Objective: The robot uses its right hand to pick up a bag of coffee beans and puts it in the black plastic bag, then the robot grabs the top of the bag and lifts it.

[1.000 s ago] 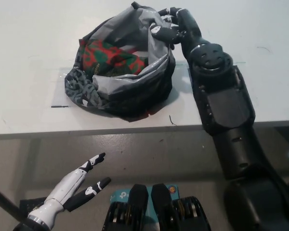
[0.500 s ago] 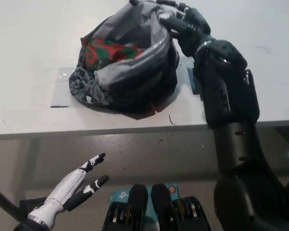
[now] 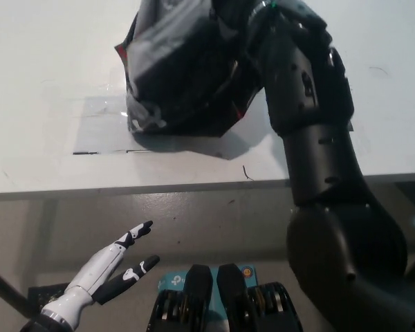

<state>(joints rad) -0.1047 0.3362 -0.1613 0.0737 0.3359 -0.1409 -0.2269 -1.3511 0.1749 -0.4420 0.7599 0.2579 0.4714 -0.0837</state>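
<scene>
Black right hand (image 3: pixel 263 14), top centre of frame, fingers closed on the gathered top of the crumpled black plastic bag (image 3: pixel 176 69). Bag looks mostly raised off the white worktop (image 3: pixel 48 104); coffee bag presumably inside, barely visible. Lift underway. White left hand (image 3: pixel 100 277) idle lower left, fingers apart.

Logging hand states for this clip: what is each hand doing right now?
Left hand: open, holding nothing, resting below the table edge.
Right hand: shut on the top of the black plastic bag.

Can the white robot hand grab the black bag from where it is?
Probably not. The white left robot hand rests open, low, in front of the table edge, while the black bag hangs farther back above the table, held by the right robot hand.
</scene>
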